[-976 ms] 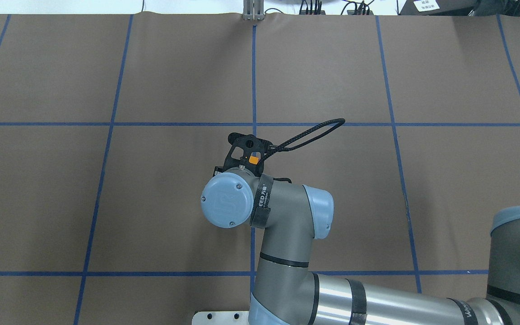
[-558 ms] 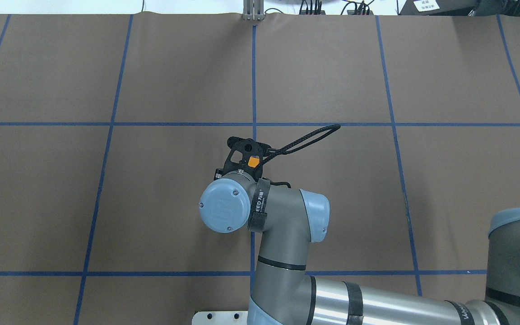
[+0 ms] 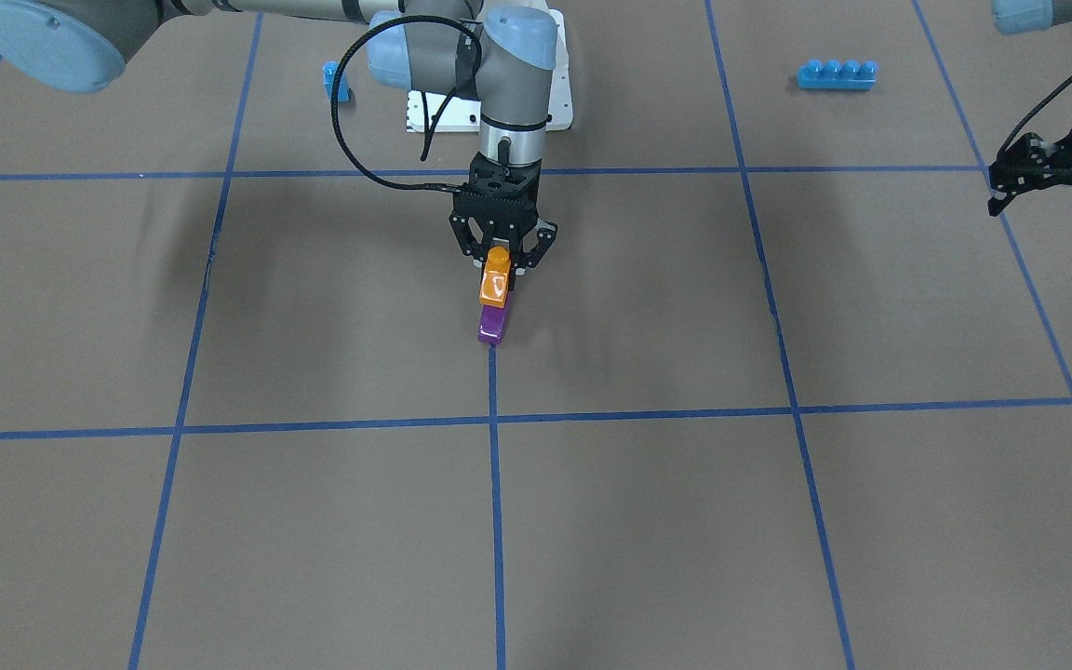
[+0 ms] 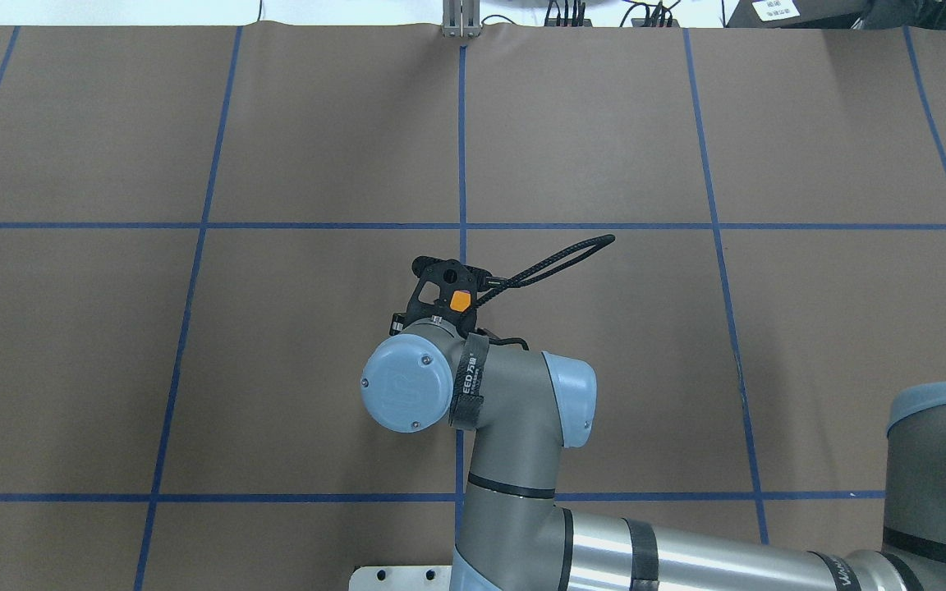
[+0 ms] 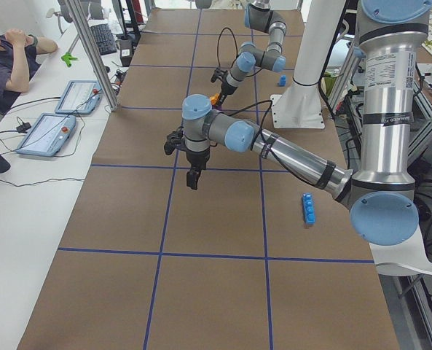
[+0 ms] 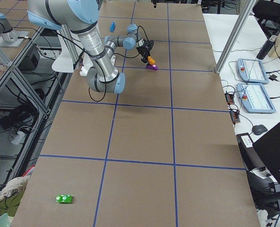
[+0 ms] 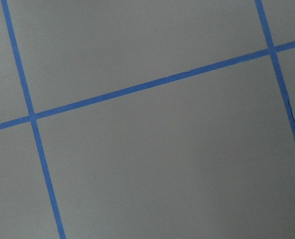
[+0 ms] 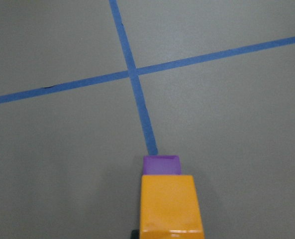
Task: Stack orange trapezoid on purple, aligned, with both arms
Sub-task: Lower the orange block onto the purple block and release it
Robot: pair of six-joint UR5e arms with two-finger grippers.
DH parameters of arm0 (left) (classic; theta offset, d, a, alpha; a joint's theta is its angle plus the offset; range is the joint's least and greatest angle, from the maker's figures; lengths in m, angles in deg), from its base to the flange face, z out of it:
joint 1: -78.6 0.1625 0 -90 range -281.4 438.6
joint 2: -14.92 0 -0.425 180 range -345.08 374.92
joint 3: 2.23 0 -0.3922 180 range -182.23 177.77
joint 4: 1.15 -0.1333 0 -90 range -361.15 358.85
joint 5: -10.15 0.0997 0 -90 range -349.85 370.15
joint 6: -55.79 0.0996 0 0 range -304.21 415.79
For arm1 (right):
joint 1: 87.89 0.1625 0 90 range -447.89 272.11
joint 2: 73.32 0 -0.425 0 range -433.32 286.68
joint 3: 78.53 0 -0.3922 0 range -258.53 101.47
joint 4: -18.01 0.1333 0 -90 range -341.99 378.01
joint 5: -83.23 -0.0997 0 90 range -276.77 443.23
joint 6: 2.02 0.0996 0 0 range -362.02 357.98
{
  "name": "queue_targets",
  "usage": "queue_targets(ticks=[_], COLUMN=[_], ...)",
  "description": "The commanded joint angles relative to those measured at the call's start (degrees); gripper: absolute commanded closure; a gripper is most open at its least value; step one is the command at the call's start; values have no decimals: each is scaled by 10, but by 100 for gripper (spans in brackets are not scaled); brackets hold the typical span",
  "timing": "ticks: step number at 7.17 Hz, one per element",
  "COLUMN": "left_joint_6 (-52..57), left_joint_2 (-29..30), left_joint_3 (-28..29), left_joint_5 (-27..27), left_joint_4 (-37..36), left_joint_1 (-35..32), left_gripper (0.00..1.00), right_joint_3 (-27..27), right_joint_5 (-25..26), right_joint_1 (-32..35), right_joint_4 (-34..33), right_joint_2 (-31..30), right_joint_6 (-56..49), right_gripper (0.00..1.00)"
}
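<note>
Gripping the orange point(image 3: 495, 287) by its top, our right gripper point(image 3: 500, 263) holds it directly above the purple point(image 3: 491, 326), the two seemingly touching. The purple stands on a blue line point(image 3: 495, 391). We see the left gripper point(image 3: 1041, 207) well apart, its fingers spread.

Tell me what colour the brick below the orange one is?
Purple. The purple brick shows best in the exterior front-facing view.

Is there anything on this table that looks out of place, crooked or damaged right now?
Nothing looks damaged or spilled. The orange trapezoid, held in the jaws of the right gripper, is lined up above the purple; whether they touch is unclear. One small oddity: a green brick lies alone, far from everything else.
</note>
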Motion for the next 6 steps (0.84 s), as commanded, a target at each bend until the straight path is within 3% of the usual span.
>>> queue_targets(ticks=[1,6], left_joint_6=[0,0], left_joint_2=[0,1], left_joint_3=[0,0], left_joint_5=[0,0], left_joint_4=[-1,0], left_joint_1=[0,0], left_gripper=[0,0], right_joint_3=[-5,-21], right_joint_5=[3,15], right_joint_1=[-4,-12], right_joint_4=[0,6], right_joint_2=[0,-2], right_joint_6=[2,8], right_gripper=[100,100])
